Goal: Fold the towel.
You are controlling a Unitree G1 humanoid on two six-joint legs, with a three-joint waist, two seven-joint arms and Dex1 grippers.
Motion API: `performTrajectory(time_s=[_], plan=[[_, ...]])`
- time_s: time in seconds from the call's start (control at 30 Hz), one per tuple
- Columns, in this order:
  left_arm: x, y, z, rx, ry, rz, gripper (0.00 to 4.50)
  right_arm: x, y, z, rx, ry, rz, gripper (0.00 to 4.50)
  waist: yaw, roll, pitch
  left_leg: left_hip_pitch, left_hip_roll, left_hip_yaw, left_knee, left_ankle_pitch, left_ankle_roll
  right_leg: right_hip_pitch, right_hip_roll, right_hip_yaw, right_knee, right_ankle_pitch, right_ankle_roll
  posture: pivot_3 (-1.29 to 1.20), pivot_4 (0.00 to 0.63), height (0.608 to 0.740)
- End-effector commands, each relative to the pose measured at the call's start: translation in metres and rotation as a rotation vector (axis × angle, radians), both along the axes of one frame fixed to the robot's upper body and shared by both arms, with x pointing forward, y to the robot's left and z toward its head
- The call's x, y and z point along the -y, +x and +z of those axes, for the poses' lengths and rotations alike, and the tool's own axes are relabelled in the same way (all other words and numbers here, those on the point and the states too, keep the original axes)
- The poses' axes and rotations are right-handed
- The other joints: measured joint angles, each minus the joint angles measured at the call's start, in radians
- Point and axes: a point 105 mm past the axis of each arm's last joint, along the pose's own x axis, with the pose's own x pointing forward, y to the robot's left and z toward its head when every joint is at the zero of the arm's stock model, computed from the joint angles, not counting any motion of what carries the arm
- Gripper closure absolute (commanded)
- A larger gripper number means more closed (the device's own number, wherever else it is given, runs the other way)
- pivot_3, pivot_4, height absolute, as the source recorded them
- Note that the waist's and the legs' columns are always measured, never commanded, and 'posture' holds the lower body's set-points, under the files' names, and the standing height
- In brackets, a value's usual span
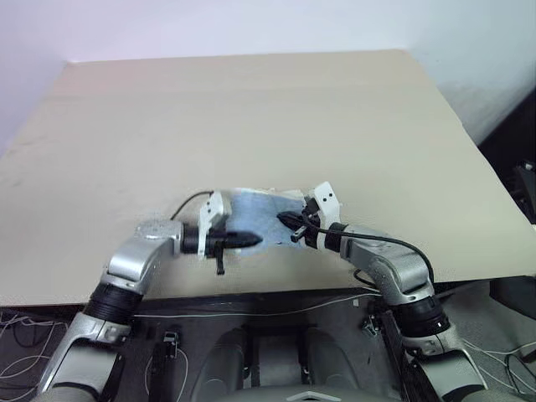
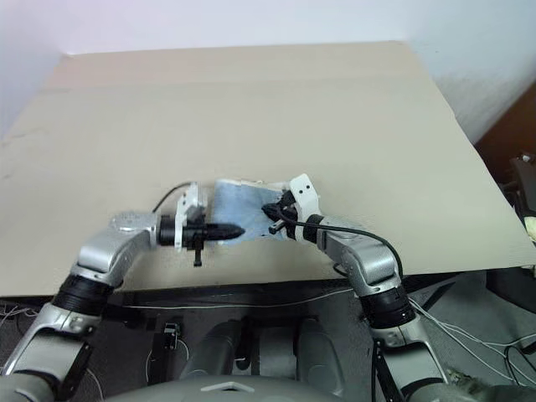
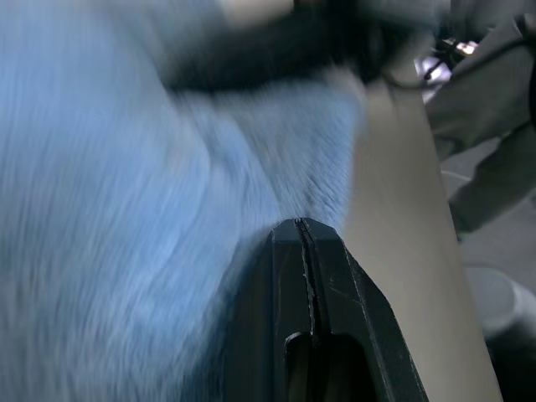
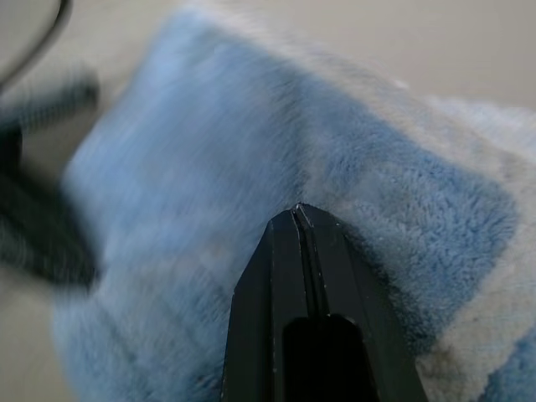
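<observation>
No writing or label can be read on the light blue towel (image 1: pixel 260 219); it lies on the bench (image 1: pixel 251 117) near its front edge, between the two sets of fingers, its long axis from one set to the other; the left fingers (image 3: pixel 306 243) are pressed together at one end; the right fingers (image 4: pixel 297 219) are pressed together against the pile at the other end.
</observation>
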Motion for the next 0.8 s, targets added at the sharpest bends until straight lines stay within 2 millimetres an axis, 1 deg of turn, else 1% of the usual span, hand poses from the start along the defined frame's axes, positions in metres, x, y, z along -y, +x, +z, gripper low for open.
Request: performTrajectory(time_s=[0.03, 0.1, 0.17, 0.23, 0.27, 0.3, 0.4, 0.47, 0.53, 0.63, 0.67, 0.7, 0.8], plan=[[-0.006, 0.007, 0.004, -0.002, -0.034, 0.060, 4.48, 0.021, 0.016, -0.002, -0.010, 0.060, -0.114, 4.50, 0.003, 0.000, 0.000, 0.001, 0.000, 0.000, 0.001, 0.000, 0.000, 0.002, 0.000, 0.000, 0.001, 0.000, 0.000, 0.00, 0.150, 0.740], [-0.006, 0.012, 0.011, -0.017, -0.081, 0.084, 4.48, 0.024, 0.019, 0.002, -0.002, 0.089, -0.108, 4.50, 0.003, 0.001, 0.000, 0.004, 0.000, -0.001, 0.003, -0.001, -0.002, 0.005, -0.001, 0.000, 0.001, -0.001, -0.004, 0.00, 0.150, 0.740], [-0.006, 0.015, 0.016, -0.013, -0.100, 0.088, 4.48, 0.024, 0.017, 0.011, 0.011, 0.120, -0.062, 4.50, 0.003, 0.001, 0.000, 0.004, 0.000, -0.003, 0.009, -0.002, -0.002, 0.005, -0.001, -0.002, 0.001, -0.001, -0.005, 0.00, 0.150, 0.740], [-0.008, 0.015, 0.021, -0.001, -0.095, 0.077, 4.48, 0.022, 0.011, 0.029, 0.019, 0.185, 0.022, 4.50, 0.002, 0.001, 0.000, 0.003, 0.000, -0.004, 0.011, -0.002, -0.002, 0.006, -0.001, -0.002, 0.001, -0.001, -0.005, 0.00, 0.150, 0.740], [-0.009, 0.016, 0.023, 0.001, -0.098, 0.076, 4.50, 0.021, 0.008, 0.038, 0.018, 0.218, 0.057, 4.15, 0.002, 0.001, 0.000, 0.003, 0.000, -0.004, 0.011, -0.002, -0.002, 0.006, -0.001, -0.002, 0.001, -0.001, -0.005, 0.00, 0.150, 0.740], [-0.011, 0.016, 0.026, 0.001, -0.104, 0.077, 4.50, 0.021, 0.005, 0.046, 0.020, 0.243, 0.085, 4.01, 0.002, 0.001, 0.000, 0.001, 0.000, -0.004, 0.011, -0.002, -0.002, 0.006, -0.001, -0.002, 0.001, -0.001, -0.005, 0.00, 0.150, 0.740], [-0.018, 0.011, 0.039, -0.003, -0.128, 0.070, 4.50, 0.022, -0.003, 0.067, 0.032, 0.276, 0.158, 2.98, -0.002, 0.001, 0.000, -0.003, 0.000, -0.004, 0.010, 0.000, 0.000, 0.001, 0.000, -0.002, 0.004, 0.001, -0.001, 0.00, 0.150, 0.740], [-0.025, 0.006, 0.046, -0.008, -0.116, 0.074, 4.11, 0.026, -0.012, 0.077, 0.019, 0.267, 0.219, 2.29, -0.001, 0.001, 0.000, -0.004, 0.000, -0.004, 0.008, 0.000, 0.000, -0.001, 0.000, -0.002, 0.004, 0.001, -0.001, 0.00, 0.150, 0.740], [-0.033, 0.000, 0.051, -0.003, -0.079, 0.079, 3.55, 0.034, -0.017, 0.078, -0.005, 0.222, 0.238, 1.60, -0.001, 0.001, 0.001, -0.004, 0.000, -0.004, 0.007, 0.000, 0.000, -0.001, 0.000, -0.002, 0.003, 0.000, -0.001, 0.00, 0.150, 0.740], [-0.045, 0.002, 0.062, 0.025, -0.078, 0.133, 2.55, 0.054, -0.013, 0.065, -0.056, 0.148, 0.200, 0.59, 0.002, 0.001, 0.001, -0.004, 0.000, -0.004, 0.007, -0.001, 0.001, -0.001, -0.001, -0.002, 0.001, 0.000, -0.002, 0.00, 0.150, 0.740], [-0.049, 0.004, 0.066, 0.035, -0.090, 0.161, 2.50, 0.061, -0.010, 0.060, -0.090, 0.136, 0.177, 0.24, 0.004, 0.001, 0.001, -0.004, 0.000, -0.004, 0.007, -0.001, 0.001, -0.001, -0.001, -0.002, 0.001, 0.000, -0.003, 0.00, 0.150, 0.740], [-0.056, 0.008, 0.069, 0.038, -0.096, 0.198, 2.50, 0.068, -0.008, 0.054, -0.145, 0.136, 0.152, 0.02, 0.005, 0.001, 0.001, -0.004, 0.000, -0.004, 0.007, -0.001, 0.001, 0.000, -0.001, -0.002, 0.001, -0.001, -0.005, 0.00, 0.150, 0.740], [-0.073, 0.012, 0.065, 0.042, -0.056, 0.265, 2.50, 0.078, -0.004, 0.043, -0.286, 0.172, 0.109, 0.02, 0.003, 0.001, 0.001, -0.005, 0.000, -0.004, 0.008, -0.001, 0.001, 0.001, -0.002, -0.002, 0.000, -0.002, -0.005, 0.00, 0.150, 0.740]])
